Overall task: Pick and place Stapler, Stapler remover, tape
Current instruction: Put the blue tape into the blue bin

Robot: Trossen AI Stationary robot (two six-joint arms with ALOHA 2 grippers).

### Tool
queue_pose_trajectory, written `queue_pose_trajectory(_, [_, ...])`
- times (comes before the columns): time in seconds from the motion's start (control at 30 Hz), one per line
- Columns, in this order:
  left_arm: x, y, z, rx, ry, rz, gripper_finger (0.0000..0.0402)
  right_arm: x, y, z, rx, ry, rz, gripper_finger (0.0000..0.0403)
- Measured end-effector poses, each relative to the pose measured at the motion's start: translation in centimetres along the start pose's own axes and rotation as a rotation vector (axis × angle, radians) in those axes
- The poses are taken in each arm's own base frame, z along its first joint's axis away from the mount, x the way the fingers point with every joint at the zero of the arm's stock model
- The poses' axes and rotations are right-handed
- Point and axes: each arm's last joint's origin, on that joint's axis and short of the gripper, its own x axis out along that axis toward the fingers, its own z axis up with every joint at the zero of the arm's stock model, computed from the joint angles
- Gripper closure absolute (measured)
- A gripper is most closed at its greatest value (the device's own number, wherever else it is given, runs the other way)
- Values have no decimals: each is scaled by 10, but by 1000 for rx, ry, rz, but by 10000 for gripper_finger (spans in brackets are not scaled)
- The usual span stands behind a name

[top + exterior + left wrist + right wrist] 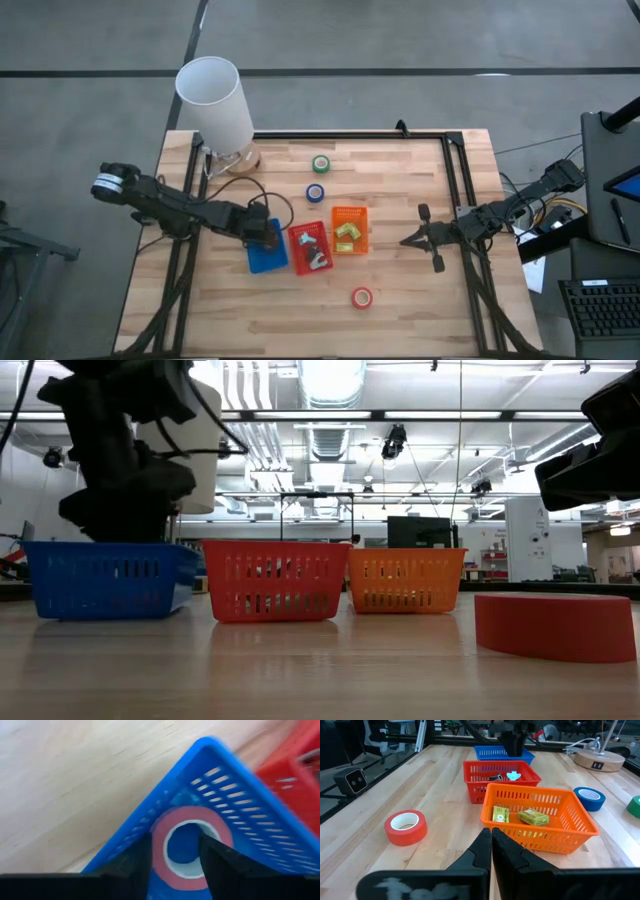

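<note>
left gripper low inside blue basket, fingers spread around pinkish tape roll lying in its corner. right gripper pressed together, hovering near orange basket. red roll, blue roll, green roll out on table.

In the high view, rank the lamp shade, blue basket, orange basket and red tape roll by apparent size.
1. White lamp shade, though it stands nearest the camera.
2. Blue basket and orange basket: too alike to rank.
3. Red tape roll.
</note>
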Motion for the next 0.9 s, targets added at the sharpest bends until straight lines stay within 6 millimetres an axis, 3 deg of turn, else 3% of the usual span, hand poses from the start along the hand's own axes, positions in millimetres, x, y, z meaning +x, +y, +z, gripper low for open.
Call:
queue_pose_trajectory(0.47, [-39,-33,40,60,-163,-111,241,0,0,0,-1,0,0,394])
queue_pose_trajectory(0.9, [-44,-35,82,83,-307,-209,241,0,0,0,2,0,0,394])
